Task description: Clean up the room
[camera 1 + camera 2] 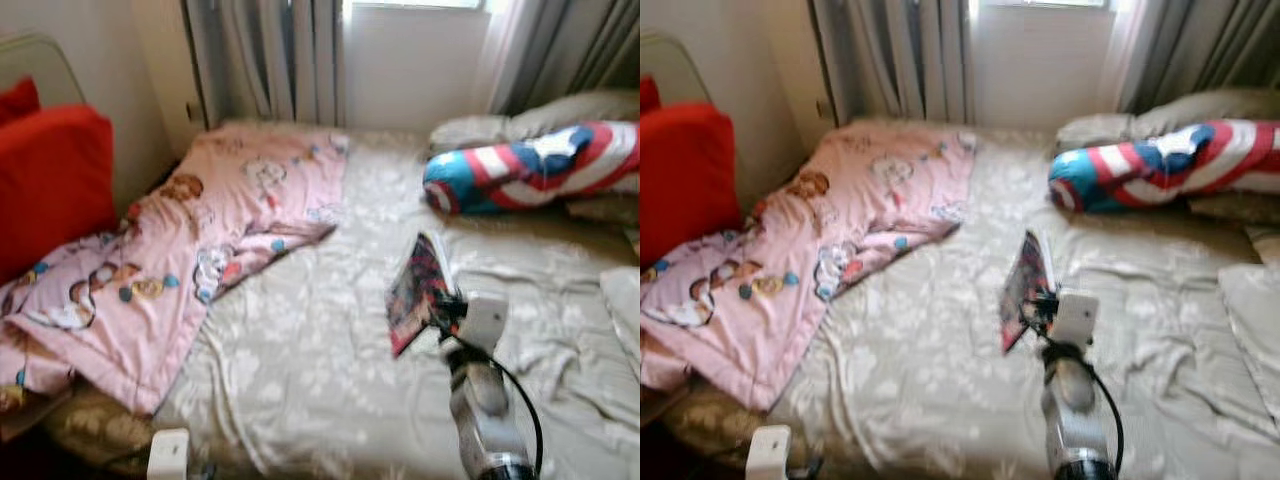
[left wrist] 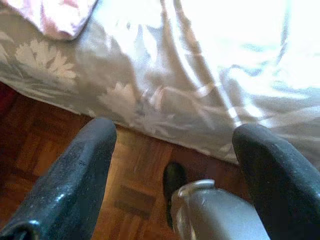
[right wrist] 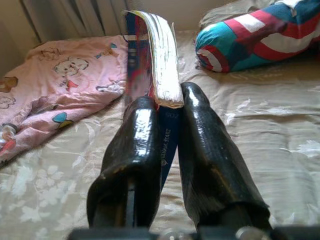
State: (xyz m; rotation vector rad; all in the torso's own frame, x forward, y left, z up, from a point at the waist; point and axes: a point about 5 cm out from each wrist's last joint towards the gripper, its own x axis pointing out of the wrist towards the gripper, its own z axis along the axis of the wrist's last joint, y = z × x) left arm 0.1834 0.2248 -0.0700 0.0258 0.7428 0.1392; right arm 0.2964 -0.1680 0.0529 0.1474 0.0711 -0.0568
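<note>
I stand at the near edge of a bed [image 1: 330,400], its beige flowered sheet rumpled but mostly bare through the middle, from my feet up toward twelve o'clock. That middle strip is the open room for moving.

Nearest, at seven o'clock, my left gripper [image 2: 175,165] hangs low beside the bed's edge, over brown wooden parquet floor [image 2: 45,150]. Its two black fingers [image 2: 75,175] stand wide apart with nothing between them.

At five o'clock my silver right arm [image 1: 485,400] reaches forward over the sheet, a black cable looping beside it. My right gripper [image 3: 167,107] has its fingers [image 3: 137,145] pressed narrow on a book [image 1: 418,290], a colourful paperback held upright by its lower edge, raised over the sheet near the middle of the bed. Its white page edges face the wrist camera.

At nine to eleven o'clock a pink cartoon-print blanket [image 1: 190,260] lies crumpled, spilling over the left edge of the bed. A red cushion [image 1: 50,180] stands just beyond it at nine o'clock.

At two o'clock a red, white and blue bolster pillow [image 1: 530,170] lies across the sheet, with beige pillows [image 1: 560,112] behind it.

Farthest, at twelve o'clock, grey curtains [image 1: 270,60] hang beside a bright window.
</note>
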